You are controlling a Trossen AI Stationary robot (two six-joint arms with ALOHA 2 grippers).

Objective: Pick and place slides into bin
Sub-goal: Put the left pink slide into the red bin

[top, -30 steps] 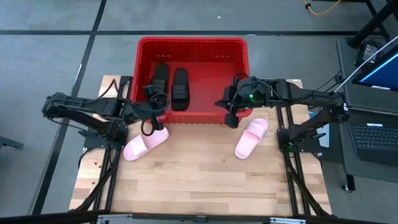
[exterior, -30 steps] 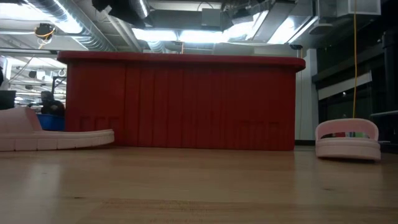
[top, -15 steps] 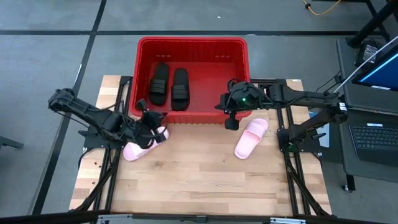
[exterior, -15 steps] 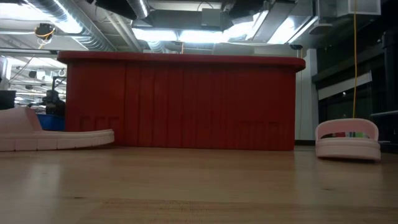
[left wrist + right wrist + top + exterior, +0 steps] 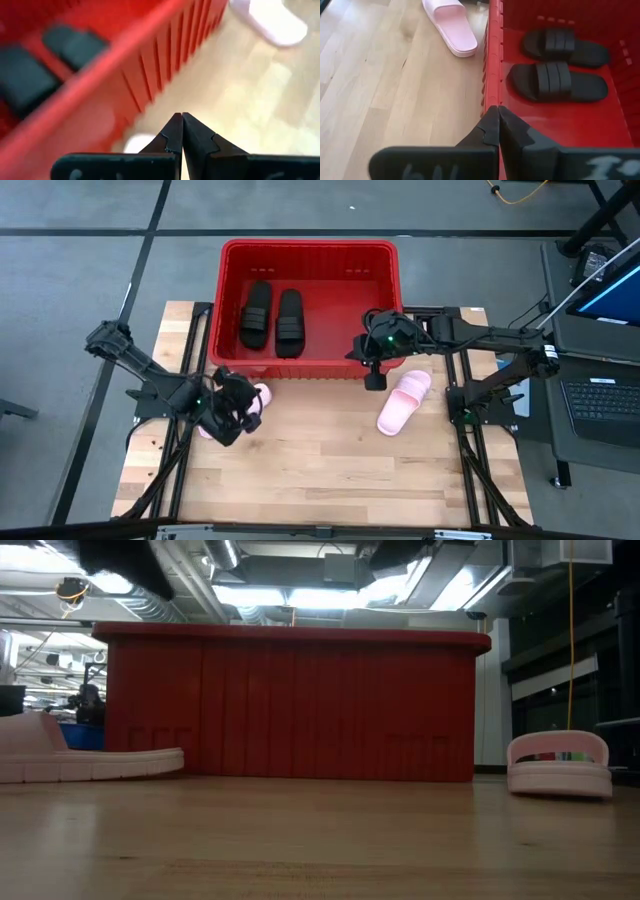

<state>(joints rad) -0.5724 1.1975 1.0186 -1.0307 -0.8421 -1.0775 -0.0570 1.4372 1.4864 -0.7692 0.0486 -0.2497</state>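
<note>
The red bin (image 5: 308,300) stands at the table's far middle, and two black slides (image 5: 256,315) (image 5: 290,322) lie flat on its floor. One pink slide (image 5: 404,401) rests sole-down on the table, right of the bin's near wall. Another pink slide (image 5: 261,393) lies near the bin's near left corner, mostly covered by my left gripper (image 5: 248,408). That gripper hangs shut above it, empty (image 5: 182,120). My right gripper (image 5: 375,380) is shut and empty over the bin's near wall (image 5: 492,75), close to its right end.
Bare wooden table top (image 5: 320,470) spreads from the slides to the near edge. In the low view the bin's wall (image 5: 290,705) stands between the two pink slides (image 5: 80,755) (image 5: 560,765). A laptop (image 5: 600,395) sits off the table's right side.
My left gripper has swung from the bin's near left corner toward the table's near edge and down, rolling its wrist. It now hangs over the left pink slide, still shut. My right gripper has sunk a little by the bin's near wall. No slide has moved.
</note>
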